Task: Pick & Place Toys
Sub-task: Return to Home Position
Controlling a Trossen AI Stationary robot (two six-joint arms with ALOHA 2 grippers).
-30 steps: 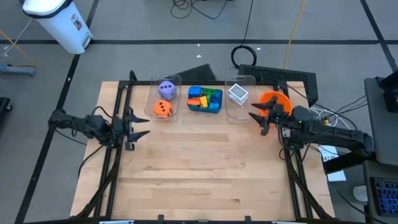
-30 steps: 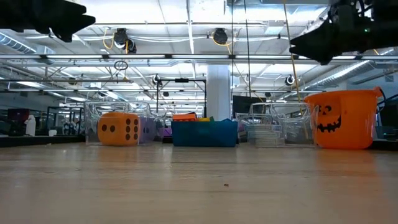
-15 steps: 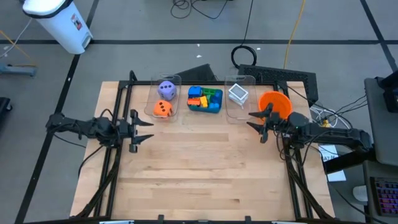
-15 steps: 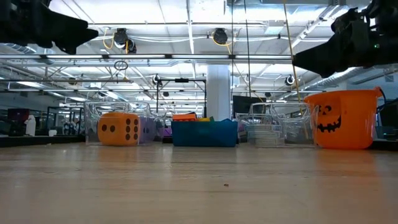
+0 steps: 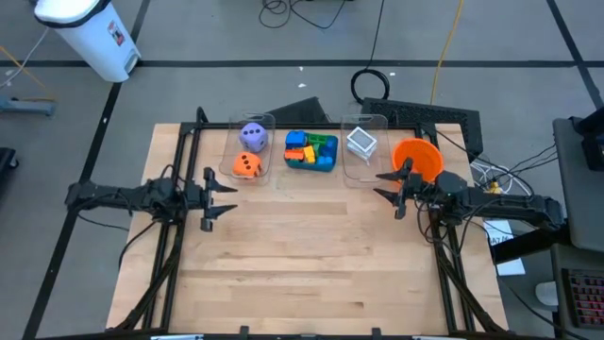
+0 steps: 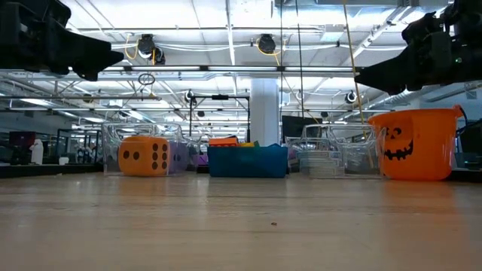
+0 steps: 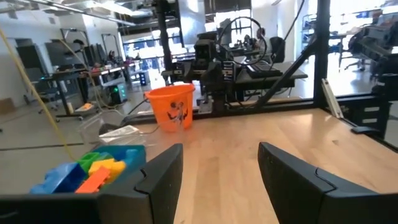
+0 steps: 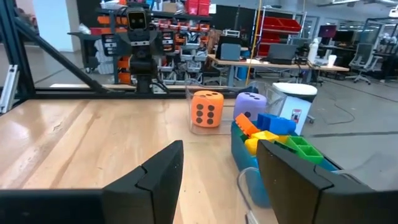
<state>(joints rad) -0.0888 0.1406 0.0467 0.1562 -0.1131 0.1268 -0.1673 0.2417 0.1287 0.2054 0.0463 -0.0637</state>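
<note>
Across the middle of the table (image 5: 302, 274), you have both arms level with each other, one at each side edge, pointing inward. Your left gripper (image 5: 226, 196) hangs above the wood at the left, its fingers spread wide with nothing between them. Your right gripper (image 5: 379, 185) hangs at the right, well apart from the left one, fingers likewise spread and empty. It sits just beside the orange bowl (image 5: 420, 156) and near the card bin (image 5: 359, 172).

Farther back, a row of containers lines the far edge. At its left end the clear die bin (image 5: 271, 142) holds the orange die (image 5: 246, 165) nearer you and the purple die (image 5: 252, 137) behind it. Next to the right, the blue bin (image 5: 321, 167) holds the bricks (image 5: 304, 148), with blue, orange, yellow and green ones piled together. Right of that, the card bin holds the white cards (image 5: 360, 144). The bowl stands upright at the right end of the row, its pumpkin face turned toward the near edge.
</note>
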